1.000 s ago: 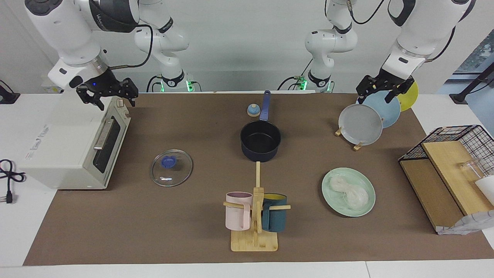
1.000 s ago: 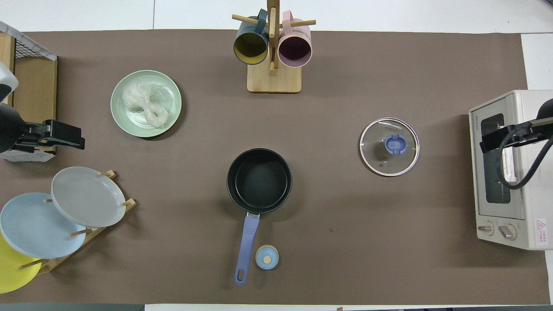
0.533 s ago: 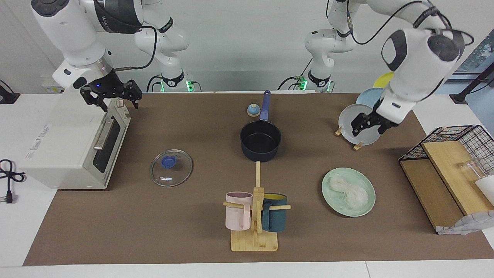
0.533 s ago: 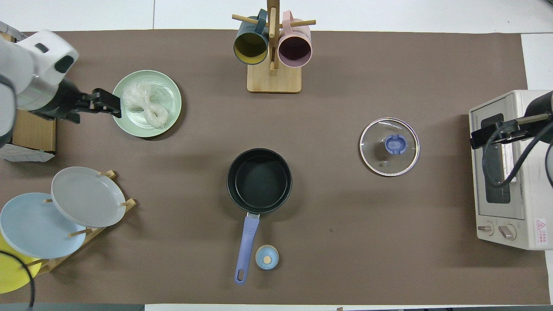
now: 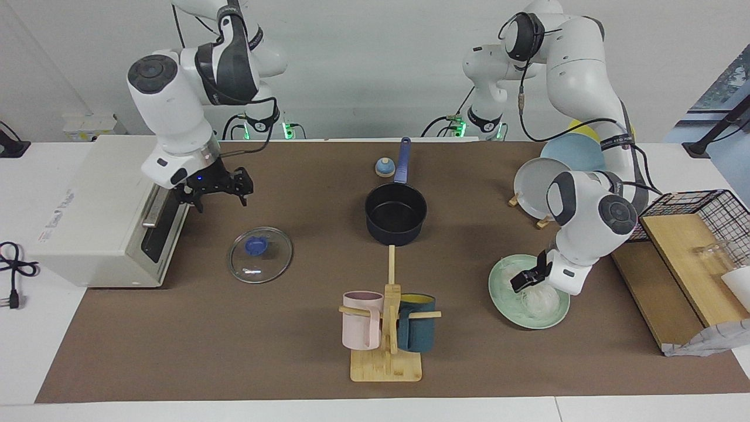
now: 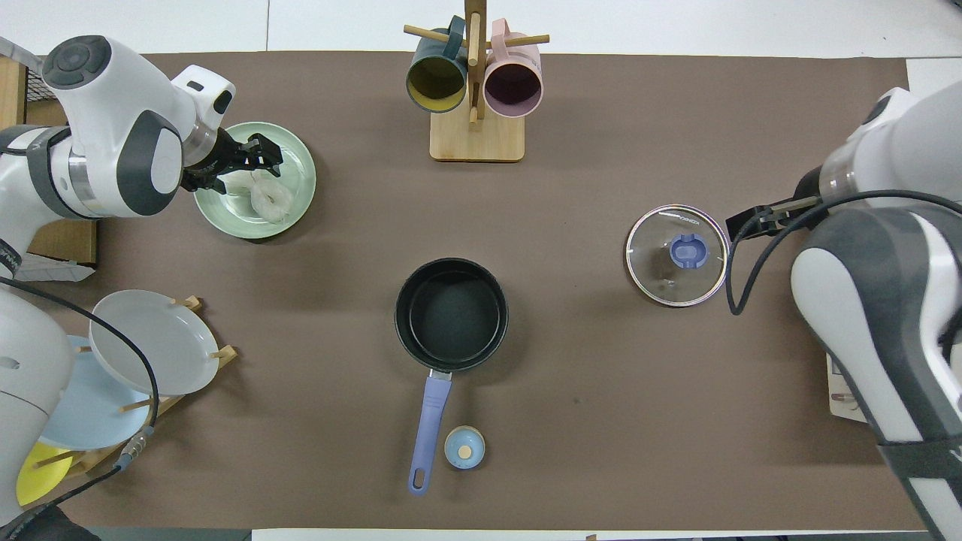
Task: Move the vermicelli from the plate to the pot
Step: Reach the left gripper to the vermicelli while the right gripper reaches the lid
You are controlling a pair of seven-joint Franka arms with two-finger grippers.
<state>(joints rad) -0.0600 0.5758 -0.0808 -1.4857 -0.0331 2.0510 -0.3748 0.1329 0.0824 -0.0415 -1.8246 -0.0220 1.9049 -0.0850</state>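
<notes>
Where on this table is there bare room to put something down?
Bare mat lies between the pot and the glass lid, and between the mug stand and the lid. It is crowded around the plate and plate rack.

Bright, even light is falling from above in both views, leaving only soft, short shadows. In the overhead view the pot is casting a faint dark fringe toward the lower right of the frame, and the plate is doing the same. Small glints are showing on the glass lid. Both views are staying sharp at centre; the big white arm at the overhead frame's right edge is looking slightly smeared.
</notes>
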